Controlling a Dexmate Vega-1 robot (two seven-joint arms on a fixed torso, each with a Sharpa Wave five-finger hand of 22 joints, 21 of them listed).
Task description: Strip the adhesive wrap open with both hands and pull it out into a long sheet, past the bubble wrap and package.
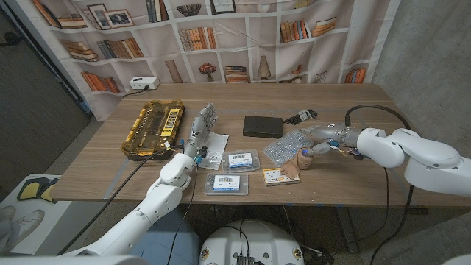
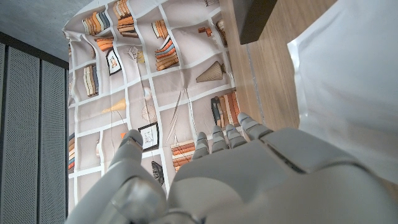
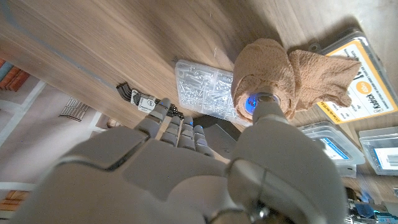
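Note:
The tan adhesive wrap roll (image 1: 303, 159) stands on the table right of centre, with a loose crumpled end (image 3: 320, 71) beside it. My right hand (image 1: 318, 142) hovers at it; its thumb tip (image 3: 264, 106) touches the roll's blue core (image 3: 247, 103), while the other fingers (image 3: 177, 127) stretch past it, holding nothing. The bubble wrap (image 1: 285, 147) lies just left of the roll. A yellow-labelled package (image 1: 277, 176) lies in front of it. My left hand (image 1: 199, 126) is raised with fingers apart and empty, over a white bag (image 1: 214, 147).
A black box (image 1: 263, 126) and black hex keys (image 1: 302, 115) lie behind the bubble wrap. Two clear blue-labelled packs (image 1: 241, 160) (image 1: 226, 184) sit mid-table. A yellow organiser case (image 1: 153, 129) fills the left side. A bookshelf-print backdrop hangs behind the table.

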